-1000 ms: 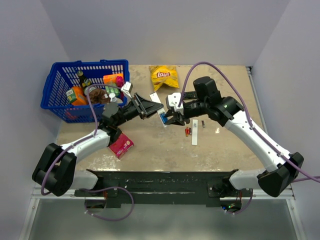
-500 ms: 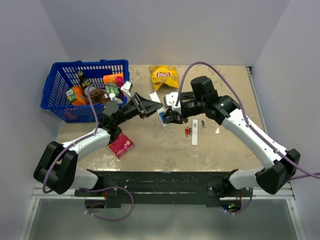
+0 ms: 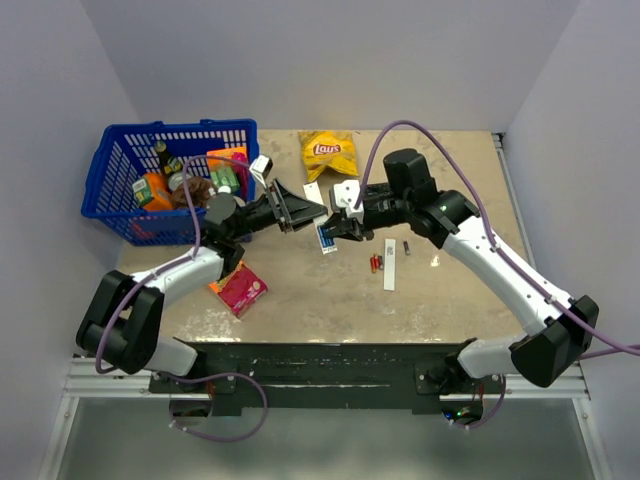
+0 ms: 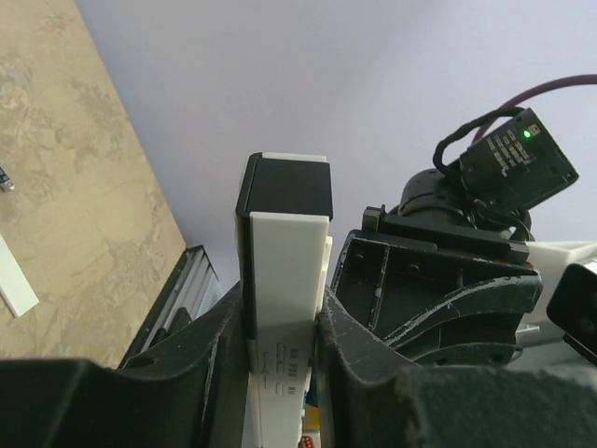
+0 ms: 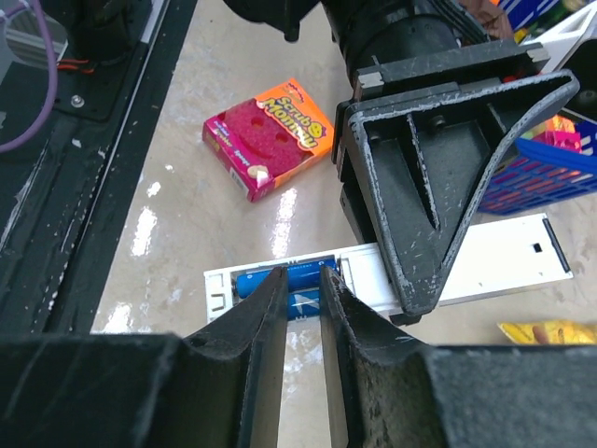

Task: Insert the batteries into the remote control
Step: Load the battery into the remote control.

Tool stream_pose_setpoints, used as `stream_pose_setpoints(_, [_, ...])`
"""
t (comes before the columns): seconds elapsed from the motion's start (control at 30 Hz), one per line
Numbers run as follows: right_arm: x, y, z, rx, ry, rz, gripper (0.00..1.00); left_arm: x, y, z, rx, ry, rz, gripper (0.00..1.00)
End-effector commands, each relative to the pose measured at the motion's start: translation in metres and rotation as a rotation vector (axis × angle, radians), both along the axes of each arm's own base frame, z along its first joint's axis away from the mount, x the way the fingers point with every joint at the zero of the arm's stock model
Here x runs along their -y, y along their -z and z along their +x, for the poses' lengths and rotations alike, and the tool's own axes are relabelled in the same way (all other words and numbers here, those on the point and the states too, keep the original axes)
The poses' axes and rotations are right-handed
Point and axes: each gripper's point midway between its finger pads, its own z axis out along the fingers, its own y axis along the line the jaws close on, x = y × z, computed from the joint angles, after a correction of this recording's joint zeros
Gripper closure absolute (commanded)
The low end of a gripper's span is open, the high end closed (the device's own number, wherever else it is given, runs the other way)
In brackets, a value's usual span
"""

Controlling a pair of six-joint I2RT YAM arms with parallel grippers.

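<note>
Remote control (image 4: 284, 261) stayed clamped in your left gripper (image 4: 280, 336) above the middle of the desk (image 3: 310, 295), and you'd kept it in place. Your right gripper (image 5: 303, 280) was beside it, fingers nearly together over the seated blue battery (image 5: 252, 283). Pinching it? Couldn't tell.

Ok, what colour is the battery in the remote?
Blue battery, lying in the white remote; the right wrist view shows it best.

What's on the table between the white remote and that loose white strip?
Small red batteries, lying right beside the strip on the side facing the remote. The top view shows this.
</note>
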Motion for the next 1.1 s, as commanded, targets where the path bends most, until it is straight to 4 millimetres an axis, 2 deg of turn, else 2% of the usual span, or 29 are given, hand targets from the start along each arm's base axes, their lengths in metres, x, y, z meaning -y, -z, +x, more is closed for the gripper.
stream_pose_setpoints(0.0, [0.012,0.036,0.022,-0.023,0.083,-0.086,0.76,-0.006,-0.084,-0.045,0.231,0.189,-0.167,1.00])
stream_pose_setpoints(0.23, [0.005,0.030,0.014,-0.072,0.041,-0.049,0.77,-0.005,-0.079,-0.042,0.220,0.179,-0.170,1.00])
stream_pose_setpoints(0.3, [0.003,0.017,0.011,-0.077,0.037,-0.027,0.77,-0.003,-0.075,-0.035,0.228,0.156,-0.138,1.00])
stream_pose_setpoints(0.33, [0.003,0.005,0.007,-0.071,0.025,0.000,0.76,0.000,-0.063,-0.027,0.224,0.128,-0.080,1.00])
stream_pose_setpoints(0.4, [0.001,-0.020,0.006,-0.038,0.029,0.057,0.75,0.002,-0.058,-0.015,0.242,0.068,-0.023,1.00])
stream_pose_setpoints(0.43, [0.001,-0.029,0.004,-0.049,0.048,0.082,0.75,0.003,-0.042,-0.007,0.246,0.033,0.061,1.00])
stream_pose_setpoints(0.47, [0.002,-0.047,0.003,-0.005,0.061,0.131,0.71,0.002,-0.036,-0.001,0.248,0.002,0.104,1.00])
stream_pose_setpoints(0.5, [0.003,-0.057,0.001,-0.041,0.093,0.163,0.68,0.000,-0.035,0.009,0.259,-0.052,0.138,1.00])
stream_pose_setpoints(0.53, [0.005,-0.064,0.005,-0.030,0.136,0.179,0.65,-0.002,-0.024,0.014,0.278,-0.078,0.203,1.00])
stream_pose_setpoints(0.57, [0.008,-0.076,0.005,-0.007,0.158,0.213,0.65,-0.004,-0.020,0.018,0.282,-0.105,0.234,1.00])
stream_pose_setpoints(0.63, [0.012,-0.081,0.008,-0.051,0.229,0.230,0.61,-0.010,-0.010,0.029,0.305,-0.171,0.309,1.00])
stream_pose_setpoints(0.73, [0.029,-0.088,0.026,-0.107,0.442,0.250,0.55,-0.022,0.003,0.041,0.321,-0.258,0.406,1.00])
stream_pose_setpoints(0.77, [0.040,-0.084,0.038,-0.115,0.560,0.240,0.51,-0.024,0.007,0.043,0.326,-0.276,0.428,1.00])
stream_pose_setpoints(0.8, [0.047,-0.085,0.039,-0.163,0.632,0.261,0.47,-0.029,0.009,0.048,0.329,-0.313,0.453,1.00])
stream_pose_setpoints(0.83, [0.054,-0.081,0.044,-0.179,0.693,0.264,0.38,-0.033,0.013,0.049,0.341,-0.327,0.485,1.00])
stream_pose_setpoints(0.87, [0.062,-0.069,0.048,-0.206,0.764,0.244,0.34,-0.035,0.015,0.050,0.345,-0.338,0.501,1.00])
stream_pose_setpoints(0.9, [0.075,-0.065,0.055,-0.225,0.878,0.254,0.30,-0.039,0.016,0.052,0.346,-0.361,0.516,1.00])
stream_pose_setpoints(0.93, [0.083,-0.057,0.059,-0.238,0.938,0.244,0.21,-0.042,0.017,0.052,0.359,-0.373,0.533,1.00])
stream_pose_setpoints(0.97, [0.090,-0.039,0.060,-0.271,0.994,0.202,0.16,-0.044,0.016,0.053,0.366,-0.387,0.541,1.00])
stream_pose_setpoints(1.0, [0.099,-0.029,0.063,-0.307,1.076,0.196,0.11,-0.048,0.019,0.054,0.365,-0.407,0.554,1.00])
stream_pose_setpoints(1.07, [0.104,0.000,0.059,-0.371,1.122,0.125,0.09,-0.054,0.019,0.055,0.377,-0.436,0.574,1.00])
